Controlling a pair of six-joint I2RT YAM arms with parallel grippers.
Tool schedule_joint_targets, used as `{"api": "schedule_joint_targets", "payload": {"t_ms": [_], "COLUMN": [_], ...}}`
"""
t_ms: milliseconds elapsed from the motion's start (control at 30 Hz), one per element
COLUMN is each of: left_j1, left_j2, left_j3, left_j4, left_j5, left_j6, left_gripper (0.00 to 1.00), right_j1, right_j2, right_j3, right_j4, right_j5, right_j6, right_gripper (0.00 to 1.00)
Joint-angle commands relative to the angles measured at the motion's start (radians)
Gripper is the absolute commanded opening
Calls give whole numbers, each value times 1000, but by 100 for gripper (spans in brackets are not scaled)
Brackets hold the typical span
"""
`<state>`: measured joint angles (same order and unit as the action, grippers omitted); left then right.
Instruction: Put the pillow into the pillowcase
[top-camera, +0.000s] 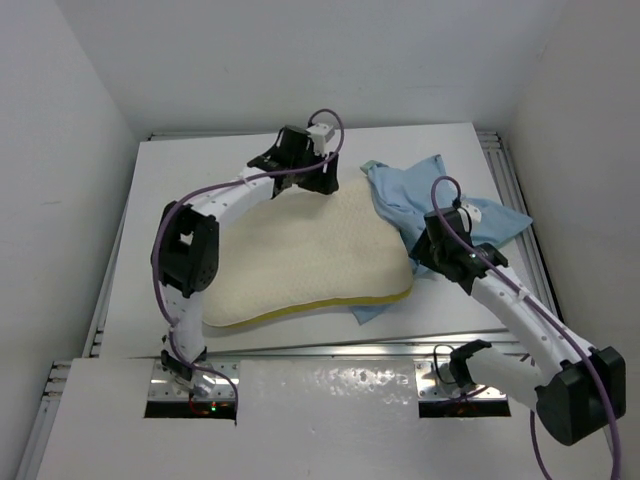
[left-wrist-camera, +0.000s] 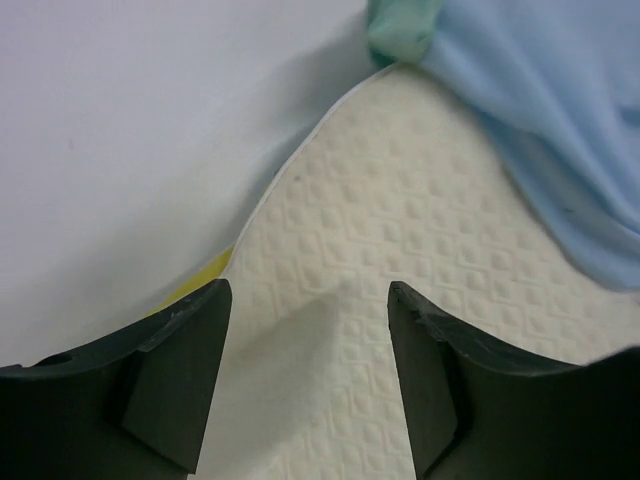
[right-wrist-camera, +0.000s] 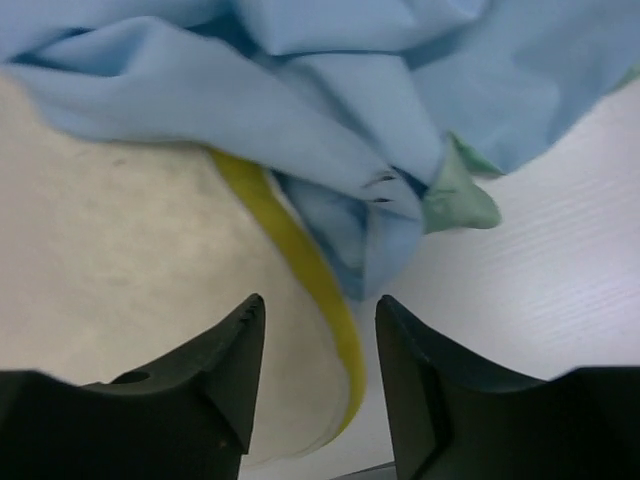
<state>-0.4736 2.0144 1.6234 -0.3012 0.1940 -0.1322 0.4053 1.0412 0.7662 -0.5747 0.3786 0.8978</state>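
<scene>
The large cream, textured cushion pillow (top-camera: 310, 255) with a yellow edge seam lies mid-frame on the white table (top-camera: 190, 170). The crumpled light-blue cloth pillowcase (top-camera: 405, 200) is bunched at the pillow's upper-right corner and overlaps it. The left gripper (left-wrist-camera: 310, 300) hovers over the pillow's upper edge, jaws apart and empty. The right gripper (right-wrist-camera: 320, 315) hangs over the right seam, jaws apart, gripping nothing.

Robot lab booth: bare white walls (top-camera: 300, 60), white table (top-camera: 200, 165) on aluminium rails (top-camera: 510, 190).

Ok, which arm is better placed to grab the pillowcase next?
Probably right. The right end effector is open at the pillow edge, the pillowcase bunched just ahead. The left end effector is open over the pillow, cloth farther off.
</scene>
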Motion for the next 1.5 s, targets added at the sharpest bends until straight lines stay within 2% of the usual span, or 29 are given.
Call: {"api": "schedule_joint_targets", "payload": {"t_ms": [0,33,67,100,133,167,200,267,333,400,467,500,567,633,733,867,1000,1100,1167,1200,1233,1267,1300,1367,1400,1433,1467], "left_j1": [7,3,-2,-22,-40,-63,-121,-178,-247,-336,-428,-516,-562,-568,-568,-568,-568,-568,-568,-568,-568,-568,-568,-568,-568,-566,-566], "left_j2": [-126,-134,-153,-163,-170,-186,-193,-235,-279,-365,-454,-468,-444,-410,-353,-310,-273,-267,-270,-267,-264,-261,-253,-247,-243,-243,-241], "left_j3": [110,145,160,194,210,222,225,159,10,-156,-261,-302,-344,-347,-359,-382,-456,-484,-493,-496,-505,-508,-510,-507,-507,-507,-505], "left_j4": [24,8,-16,-114,-193,-281,-455,-574,-624,-581,-474,-442,-386,-343,-241,-173,-84,-61,-56,-47,-26,-15,-1,5,7,7,4], "left_j5": [105,146,244,345,375,384,378,334,306,266,142,89,9,-34,-120,-157,-229,-225,-212,-205,-202,-202,-202,-203,-202,-202,-200], "left_j6": [198,251,378,554,556,765,857,1030,1083,1097,1082,1050,927,832,793,780,783,789,783,772,767,758,755,749,747,744,738], "left_gripper": [62,61,61,59,58,58,58,59,62,65,70,72,76,80,82,83,82,79,75,71,60,53,42,27,11,3,0], "right_j1": [-54,-66,-86,-100,-100,-102,-102,-103,-103,-103,-105,-103,-106,-106,-106,-108,-106,-106,-106,-106,-108,-108,-108,-108,-108,-106,-108], "right_j2": [-3,14,25,55,74,91,108,134,134,119,93,89,97,111,138,148,169,174,171,168,161,155,132,102,83,44,24], "right_j3": [-41,-48,-51,-51,-47,-44,-39,-48,-86,-131,-168,-204,-228,-246,-258,-307,-352,-360,-364,-366,-364,-364,-366,-367,-367,-367,-366], "right_j4": [91,105,137,156,156,164,167,188,209,214,246,265,314,355,371,440,550,569,569,569,569,561,552,520,504,487,448], "right_j5": [37,26,19,13,13,11,9,5,28,55,83,82,57,30,14,-13,-139,-175,-181,-178,-175,-172,-159,-147,-141,-127,-124], "right_j6": [81,75,66,47,35,23,4,-3,10,39,47,49,35,18,23,32,32,38,29,26,21,20,16,-8,-19,-45,-63], "right_gripper": [50,50,49,46,44,42,40,40,40,40,39,40,40,41,42,40,36,31,27,15,8,2,0,0,0,0,0]}}
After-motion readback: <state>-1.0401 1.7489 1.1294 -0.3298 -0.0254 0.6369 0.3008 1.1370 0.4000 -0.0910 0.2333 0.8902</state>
